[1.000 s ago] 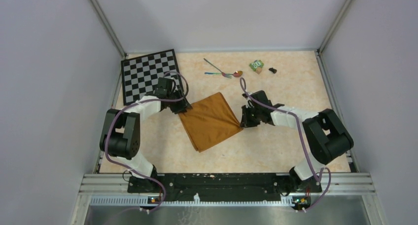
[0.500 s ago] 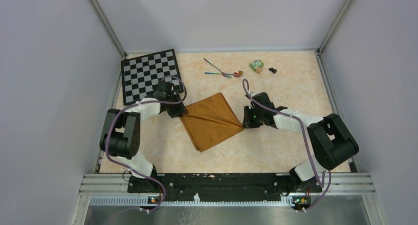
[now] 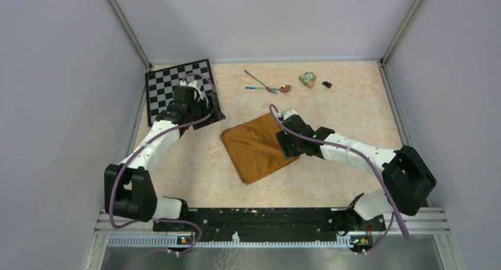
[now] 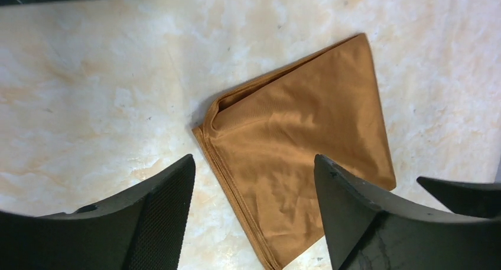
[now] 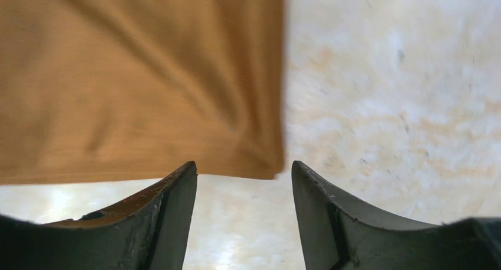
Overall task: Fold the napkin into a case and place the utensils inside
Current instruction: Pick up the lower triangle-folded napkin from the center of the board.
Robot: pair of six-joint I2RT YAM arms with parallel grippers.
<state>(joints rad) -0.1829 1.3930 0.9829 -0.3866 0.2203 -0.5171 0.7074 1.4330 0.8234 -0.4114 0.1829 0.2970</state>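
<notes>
The folded, shiny orange-brown satin napkin (image 3: 257, 147) is lying flat in the middle of the pale marbled bench (image 3: 348, 107). The right gripper (image 3: 288, 145) is hovering over its right corner, jaws apart and empty. The left gripper (image 3: 207, 111) is hanging wide open at the black-and-white chessboard (image 3: 171, 84). The rainbow-handled metal utensils (image 3: 269, 87) are lying close together, farther back.

Robot lab test cell, not a home or kitchen: plain grey panels (image 3: 53, 104) close three sides, held by aluminium frame posts (image 3: 126, 28), around a marble-print tabletop (image 3: 354, 104). Left arm (image 3: 155, 140) and right arm (image 3: 354, 155), both small and white-and-black, are bolted on a slotted aluminium rail (image 3: 425, 220) at the near edge. Unrelated props share the surface: a chessboard (image 3: 162, 87) and a green block (image 3: 306, 78).
</notes>
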